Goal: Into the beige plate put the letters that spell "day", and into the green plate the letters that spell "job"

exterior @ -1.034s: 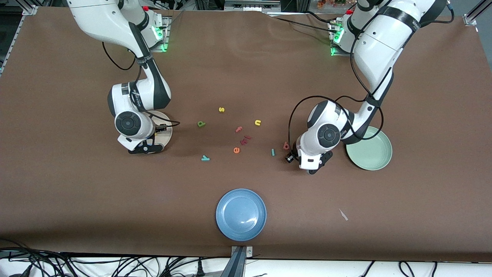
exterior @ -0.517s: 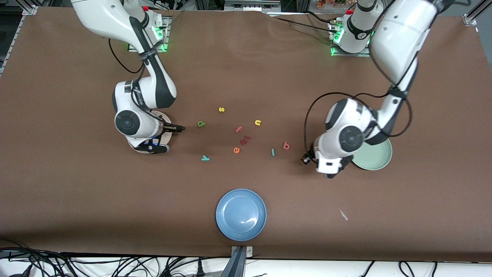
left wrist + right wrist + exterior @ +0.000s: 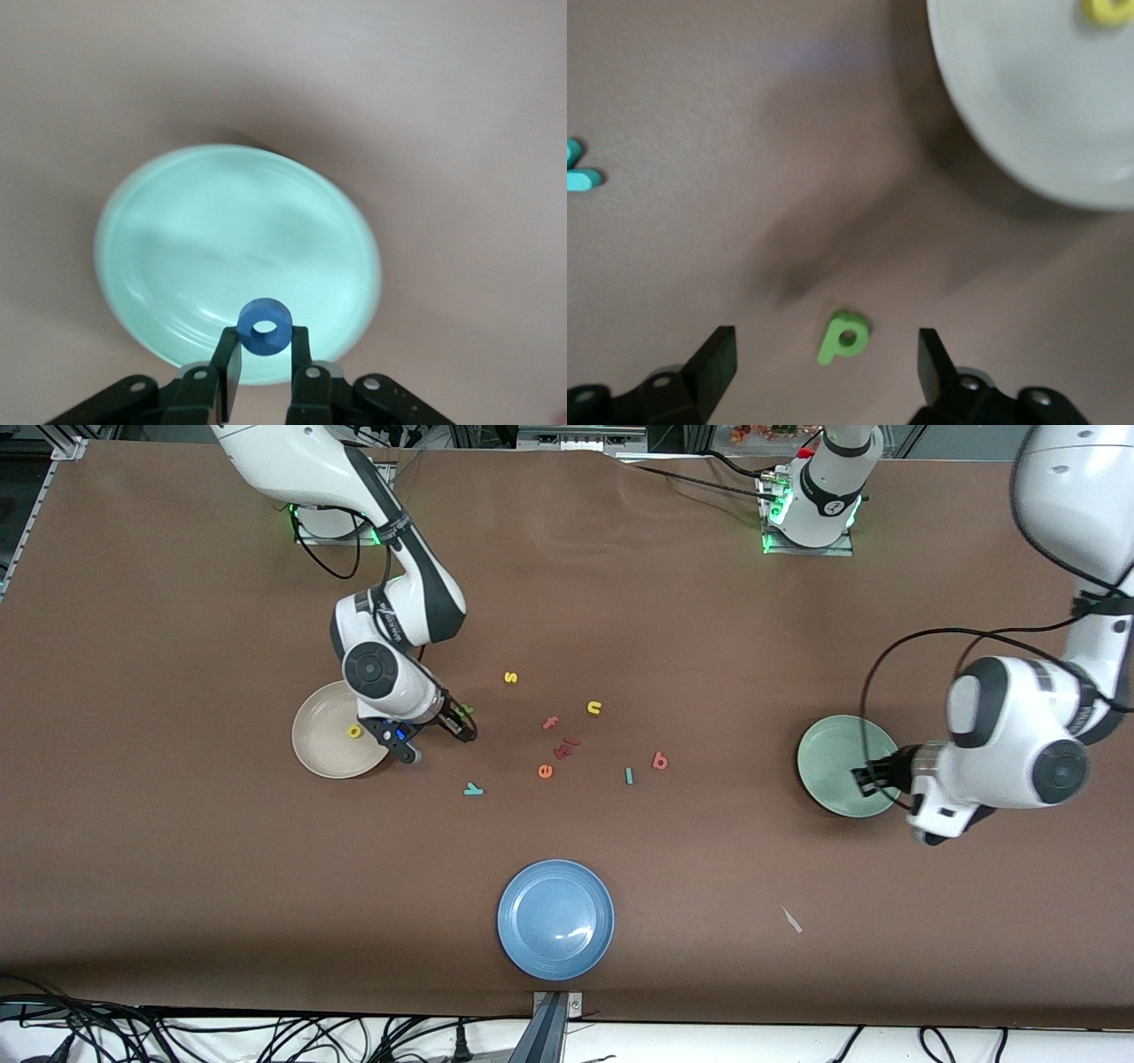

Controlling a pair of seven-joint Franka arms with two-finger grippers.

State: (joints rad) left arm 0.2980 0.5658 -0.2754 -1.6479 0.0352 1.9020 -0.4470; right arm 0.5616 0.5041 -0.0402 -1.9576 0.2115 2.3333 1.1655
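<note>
My left gripper (image 3: pixel 265 338) is shut on the blue ring "o" (image 3: pixel 264 317) and hangs over the green plate (image 3: pixel 195 248), near its rim (image 3: pixel 828 757). My right gripper (image 3: pixel 824 347) is open, low over the table. The dark green letter (image 3: pixel 845 335) lies between its fingers, and its edge peeks out in the front view (image 3: pixel 467 708). A yellow letter (image 3: pixel 354 732) lies in the beige plate (image 3: pixel 319 753). On the table lie the teal "y" (image 3: pixel 474 788), the teal "l" (image 3: pixel 629 776) and the salmon "b" (image 3: pixel 659 761).
Loose letters lie mid-table: a yellow "s" (image 3: pixel 510 677), a yellow "u" (image 3: pixel 594 708), a pink "f" (image 3: pixel 551 723), an orange "e" (image 3: pixel 545 771) and dark red ones (image 3: pixel 567 748). A blue plate (image 3: pixel 555 919) sits nearest the front camera.
My left arm swung from beside the "b" to over the green plate. My right gripper left the beige plate, where a yellow letter now shows, and moved over the green letter.
</note>
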